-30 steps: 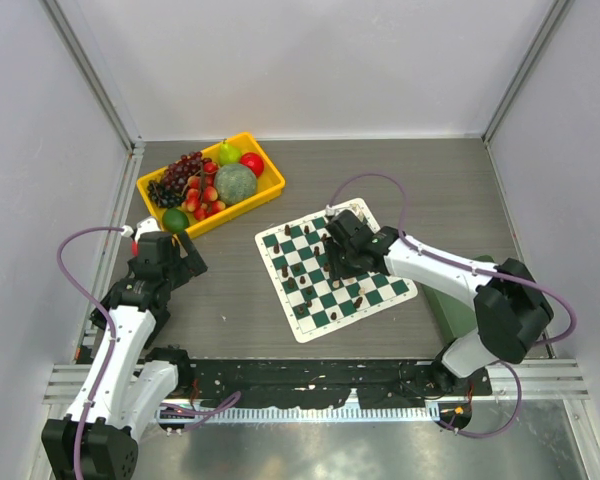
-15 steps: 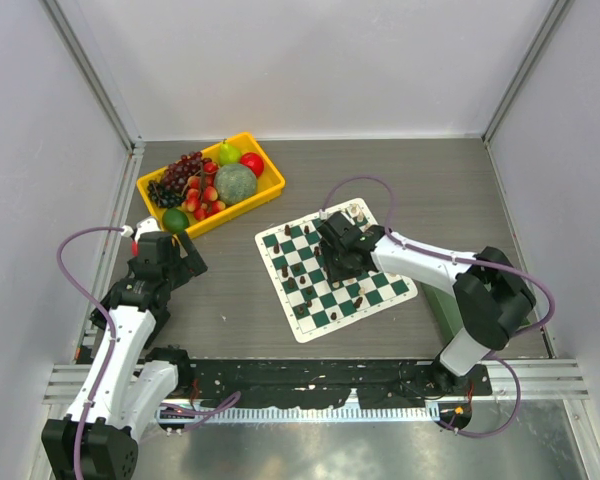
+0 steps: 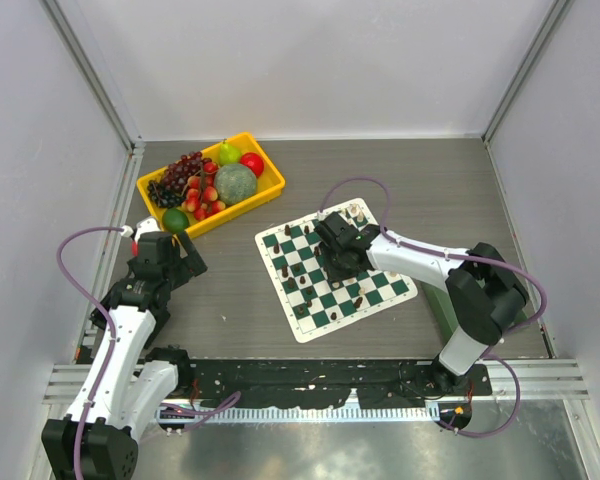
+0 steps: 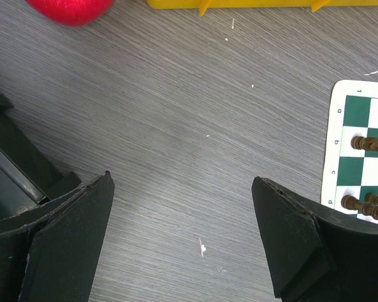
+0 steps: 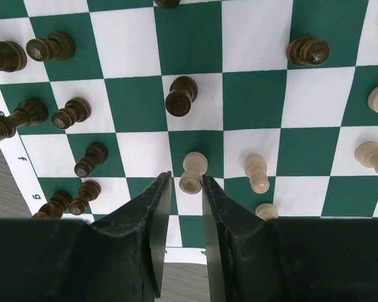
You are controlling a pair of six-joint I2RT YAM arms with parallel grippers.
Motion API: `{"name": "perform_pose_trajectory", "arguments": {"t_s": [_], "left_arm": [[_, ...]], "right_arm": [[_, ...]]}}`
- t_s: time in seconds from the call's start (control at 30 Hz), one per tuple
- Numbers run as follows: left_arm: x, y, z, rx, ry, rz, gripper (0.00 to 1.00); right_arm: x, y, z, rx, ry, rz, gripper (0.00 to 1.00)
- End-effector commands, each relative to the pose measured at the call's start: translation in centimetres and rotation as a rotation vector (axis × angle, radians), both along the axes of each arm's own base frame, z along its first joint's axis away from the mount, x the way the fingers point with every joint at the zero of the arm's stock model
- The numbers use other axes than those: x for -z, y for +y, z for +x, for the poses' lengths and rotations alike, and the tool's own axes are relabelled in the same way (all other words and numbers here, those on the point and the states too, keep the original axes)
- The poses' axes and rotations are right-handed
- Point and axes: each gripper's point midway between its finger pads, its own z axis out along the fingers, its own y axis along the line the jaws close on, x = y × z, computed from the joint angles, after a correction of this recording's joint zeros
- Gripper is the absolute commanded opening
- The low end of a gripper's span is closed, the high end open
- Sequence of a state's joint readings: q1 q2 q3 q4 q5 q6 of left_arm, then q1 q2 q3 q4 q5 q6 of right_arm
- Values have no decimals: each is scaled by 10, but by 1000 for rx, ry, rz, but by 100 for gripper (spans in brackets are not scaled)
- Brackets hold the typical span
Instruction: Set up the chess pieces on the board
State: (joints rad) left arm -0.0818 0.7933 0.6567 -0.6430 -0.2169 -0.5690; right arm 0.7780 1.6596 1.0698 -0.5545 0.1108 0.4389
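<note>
The board (image 3: 308, 328) lies at mid table, turned a little; it also shows in the right wrist view (image 5: 252, 94) and at the right edge of the left wrist view (image 4: 359, 126). Dark chess pieces (image 5: 181, 95) stand mostly on its left side and cream ones (image 5: 257, 173) on its right. My right gripper (image 3: 334, 256) is low over the board's middle. In the right wrist view (image 5: 186, 179) its jaws are nearly closed on the head of a cream pawn (image 5: 193, 168) that stands on the board. My left gripper (image 3: 190, 256) is wide open and empty over bare table (image 4: 181, 180), left of the board.
A yellow tray (image 3: 272, 186) of fruit stands at the back left, with a green lime (image 3: 175, 220) in it. A red fruit (image 4: 69, 7) lies at the top of the left wrist view. A plain green tray (image 3: 450, 305) sits under my right arm. Grey walls enclose the table.
My right gripper has moved down a little over the board's middle. The left arm has not moved.
</note>
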Motion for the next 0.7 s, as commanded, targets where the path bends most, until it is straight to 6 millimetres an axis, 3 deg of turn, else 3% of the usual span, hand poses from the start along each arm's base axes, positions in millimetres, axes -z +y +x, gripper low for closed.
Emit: {"name": "perform_pose_trajectory", "arguments": {"t_s": [0.0, 0.33, 0.67], "left_arm": [[-12, 4, 6, -13, -46, 12, 99], [-11, 4, 5, -12, -44, 13, 99], [-11, 4, 4, -11, -42, 16, 99]], "right_arm": [[-10, 8, 9, -7, -33, 12, 32], [-5, 7, 7, -8, -23, -5, 36], [-9, 5, 13, -5, -54, -23, 31]]}}
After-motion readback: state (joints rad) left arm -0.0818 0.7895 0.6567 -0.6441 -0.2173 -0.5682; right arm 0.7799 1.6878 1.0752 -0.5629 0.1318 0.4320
